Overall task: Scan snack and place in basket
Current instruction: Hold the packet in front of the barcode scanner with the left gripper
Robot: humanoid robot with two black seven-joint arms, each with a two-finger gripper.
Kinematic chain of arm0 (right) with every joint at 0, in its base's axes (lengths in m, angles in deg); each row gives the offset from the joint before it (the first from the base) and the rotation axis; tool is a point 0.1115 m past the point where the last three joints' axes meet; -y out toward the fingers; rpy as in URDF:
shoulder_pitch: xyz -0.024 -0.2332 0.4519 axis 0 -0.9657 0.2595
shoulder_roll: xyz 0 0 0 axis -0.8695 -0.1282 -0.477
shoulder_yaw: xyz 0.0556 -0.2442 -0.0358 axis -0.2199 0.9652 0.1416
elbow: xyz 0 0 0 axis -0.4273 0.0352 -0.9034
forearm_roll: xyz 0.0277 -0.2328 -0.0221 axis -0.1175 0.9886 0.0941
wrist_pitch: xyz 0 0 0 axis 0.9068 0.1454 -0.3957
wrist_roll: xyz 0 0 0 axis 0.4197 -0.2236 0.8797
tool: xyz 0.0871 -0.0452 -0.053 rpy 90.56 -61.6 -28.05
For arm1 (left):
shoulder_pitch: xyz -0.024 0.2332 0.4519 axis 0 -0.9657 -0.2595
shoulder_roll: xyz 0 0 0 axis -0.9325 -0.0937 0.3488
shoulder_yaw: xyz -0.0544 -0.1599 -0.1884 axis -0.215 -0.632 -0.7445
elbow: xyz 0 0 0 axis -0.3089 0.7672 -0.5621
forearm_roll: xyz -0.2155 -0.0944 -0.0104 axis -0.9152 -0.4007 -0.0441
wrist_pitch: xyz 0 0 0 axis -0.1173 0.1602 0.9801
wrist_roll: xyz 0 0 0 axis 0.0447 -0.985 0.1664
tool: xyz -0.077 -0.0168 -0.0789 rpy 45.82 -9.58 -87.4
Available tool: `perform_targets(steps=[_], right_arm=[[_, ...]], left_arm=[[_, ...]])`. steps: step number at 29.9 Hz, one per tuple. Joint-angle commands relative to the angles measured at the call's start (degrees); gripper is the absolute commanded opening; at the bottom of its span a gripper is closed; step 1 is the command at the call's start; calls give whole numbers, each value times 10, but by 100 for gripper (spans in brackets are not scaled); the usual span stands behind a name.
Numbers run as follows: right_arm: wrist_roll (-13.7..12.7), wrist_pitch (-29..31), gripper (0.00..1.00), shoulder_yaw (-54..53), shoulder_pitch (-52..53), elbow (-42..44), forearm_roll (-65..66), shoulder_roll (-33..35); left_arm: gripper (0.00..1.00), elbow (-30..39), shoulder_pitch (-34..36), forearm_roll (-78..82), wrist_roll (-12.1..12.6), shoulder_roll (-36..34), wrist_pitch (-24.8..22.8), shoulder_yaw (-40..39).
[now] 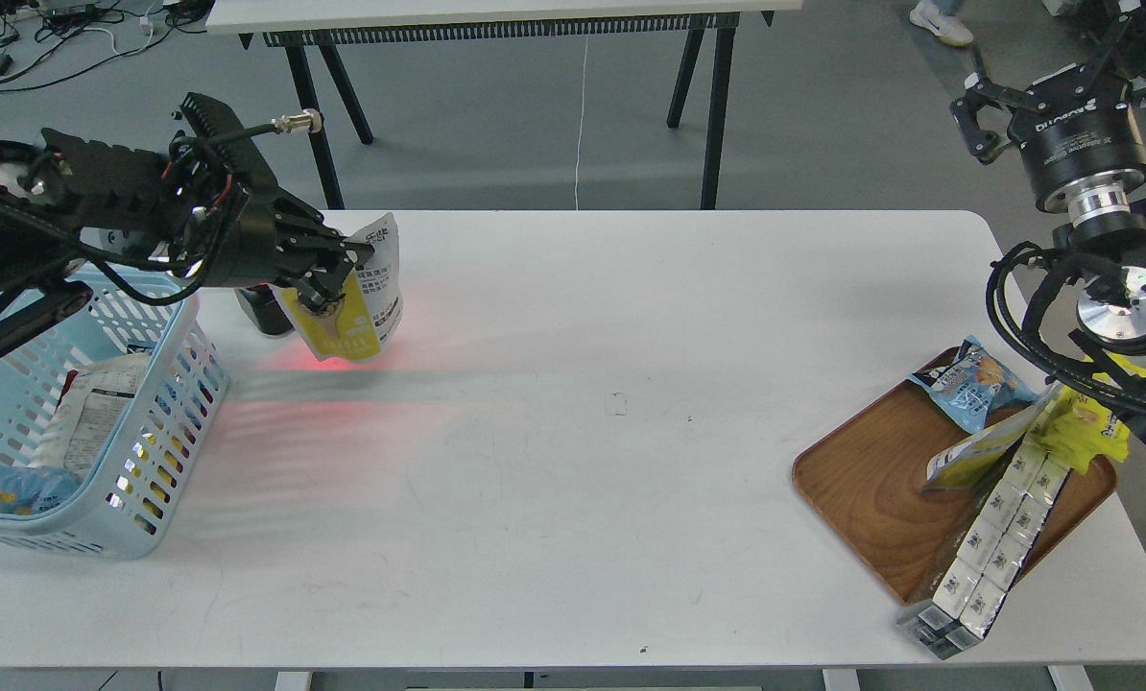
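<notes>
Hanging above the far left part of the white bench, the snack is pinched in the left jaws, which are clamped on its upper left part, so most of the pouch sticks out to the right of and below the fingers. Its white printed back faces up and right, with a yellow lower edge tilted toward the bench. A red glow falls on the pouch's bottom and spreads across the bench surface just under it. Behind the pouch, partly hidden by the arm, stands a dark object; I cannot tell what it is. The basket sits at the left edge of the bench, just left of and nearer than the pouch, already holding a few packets. At the far right, the right jaws are raised off the bench, apart and empty. Below them a wooden tray carries a blue bag, a yellow packet and a long white box pack that overhangs its near edge.
</notes>
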State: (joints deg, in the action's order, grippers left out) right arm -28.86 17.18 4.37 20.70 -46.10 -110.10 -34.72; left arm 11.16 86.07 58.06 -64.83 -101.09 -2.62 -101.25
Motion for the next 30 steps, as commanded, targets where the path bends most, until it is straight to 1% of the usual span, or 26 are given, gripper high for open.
perform_targets(steps=[1, 13, 24, 30], right_arm=[[0, 0, 99, -4, 1, -1, 0, 1], [0, 0, 99, -6, 1, 0, 0, 3], [0, 0, 99, -8, 1, -1, 0, 3], [0, 0, 99, -9, 1, -1, 0, 3]], left_arm=[[0, -2, 1, 0, -1, 0, 0, 1], [0, -2, 0, 0, -3, 2, 0, 1], [0, -4, -8, 0, 4, 10, 0, 4], [0, -15, -16, 0, 11, 40, 0, 1]])
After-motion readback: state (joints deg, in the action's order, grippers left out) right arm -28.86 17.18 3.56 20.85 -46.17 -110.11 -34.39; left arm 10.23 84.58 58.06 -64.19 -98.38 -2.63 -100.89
